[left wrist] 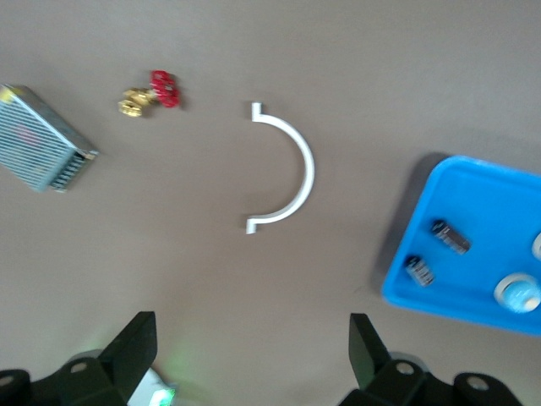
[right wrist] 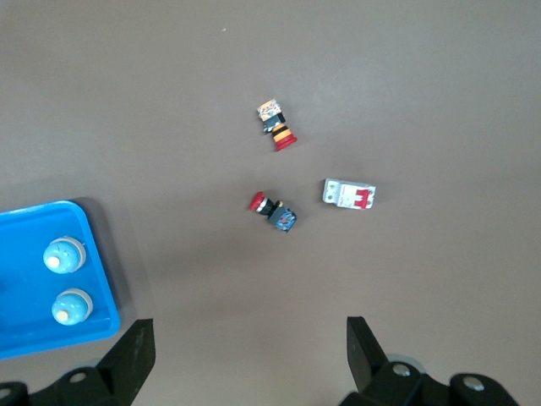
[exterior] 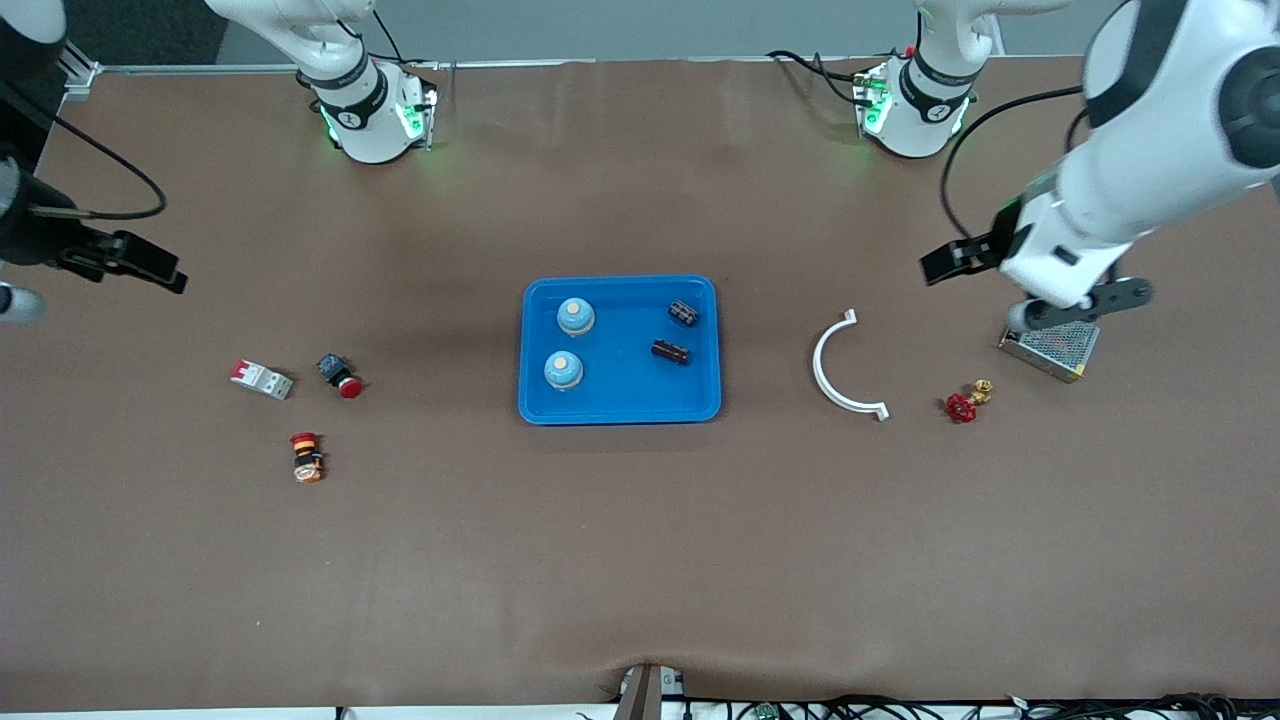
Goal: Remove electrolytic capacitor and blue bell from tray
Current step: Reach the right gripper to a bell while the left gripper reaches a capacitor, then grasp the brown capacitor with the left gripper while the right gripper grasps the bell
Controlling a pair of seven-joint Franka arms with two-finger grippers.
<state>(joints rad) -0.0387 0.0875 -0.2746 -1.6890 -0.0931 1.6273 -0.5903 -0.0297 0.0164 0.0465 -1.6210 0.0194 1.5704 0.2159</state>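
A blue tray (exterior: 620, 395) sits mid-table. Two light-blue bells (exterior: 575, 316) (exterior: 563, 369) stand in it toward the right arm's end. Two dark capacitors (exterior: 683, 312) (exterior: 670, 351) lie in it toward the left arm's end. My left gripper (exterior: 1080, 305) hangs open and empty over bare table at the left arm's end; its wrist view (left wrist: 254, 355) shows the tray (left wrist: 482, 211) and capacitors (left wrist: 450, 237). My right gripper (exterior: 140, 265) hangs open and empty over bare table at the right arm's end; its wrist view (right wrist: 251, 355) shows the bells (right wrist: 63, 256).
A white curved bracket (exterior: 838, 365), a red-and-brass valve (exterior: 962, 406) and a perforated metal box (exterior: 1050, 347) lie toward the left arm's end. A white-red breaker (exterior: 262, 379) and two red push buttons (exterior: 340, 376) (exterior: 307, 457) lie toward the right arm's end.
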